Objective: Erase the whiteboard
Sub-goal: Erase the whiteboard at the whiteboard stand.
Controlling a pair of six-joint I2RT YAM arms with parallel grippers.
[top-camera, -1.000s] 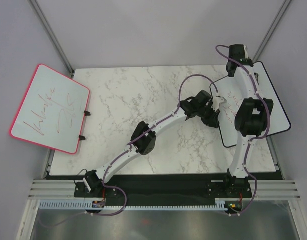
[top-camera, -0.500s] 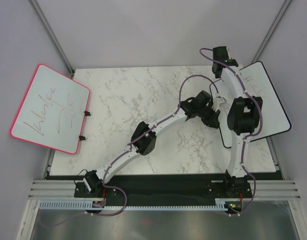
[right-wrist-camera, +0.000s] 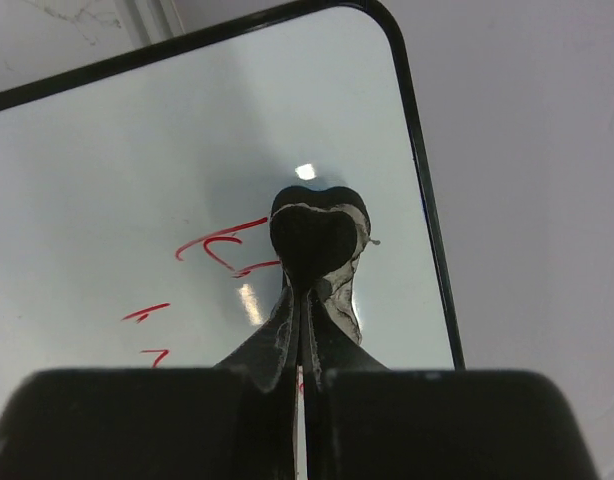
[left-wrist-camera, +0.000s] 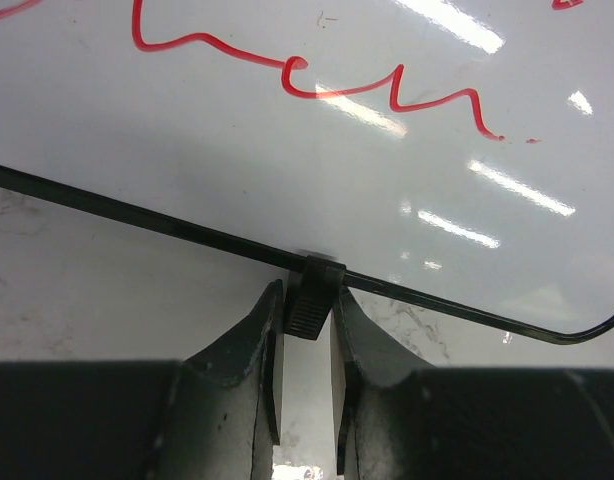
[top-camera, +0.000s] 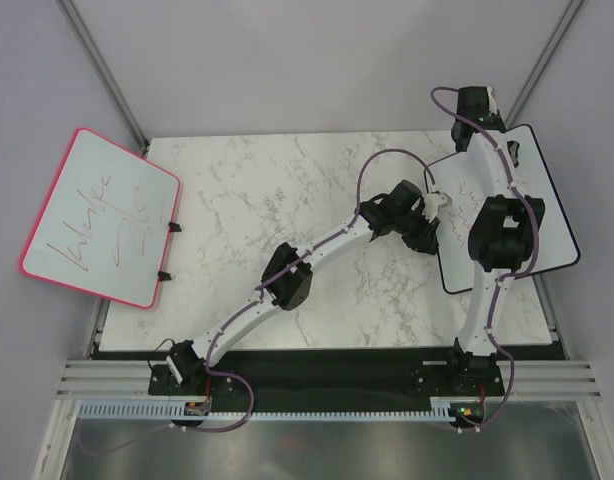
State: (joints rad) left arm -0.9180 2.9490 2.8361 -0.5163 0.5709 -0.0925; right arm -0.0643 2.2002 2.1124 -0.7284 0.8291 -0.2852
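Note:
The black-framed whiteboard (top-camera: 547,215) lies at the table's right side and carries red handwriting (left-wrist-camera: 317,85). My left gripper (top-camera: 434,203) is at the board's left edge, shut on a small ribbed black tab (left-wrist-camera: 314,300) fixed to the frame; in the left wrist view the gripper (left-wrist-camera: 307,305) pinches it from both sides. My right gripper (top-camera: 507,150) is over the board's far right part, shut on a dark eraser pad (right-wrist-camera: 315,232) that presses on the white face (right-wrist-camera: 117,170) beside red strokes (right-wrist-camera: 212,245), near the board's rounded corner.
A pink-framed whiteboard (top-camera: 97,215) with red scribbles overhangs the table's left edge. The black-framed board overhangs the marble table (top-camera: 267,190) on the right. Grey walls and metal corner posts (top-camera: 102,70) enclose the table.
The right arm swung left across the board's far part half a second ago, then back right to about where it was a second ago. The left gripper kept its hold.

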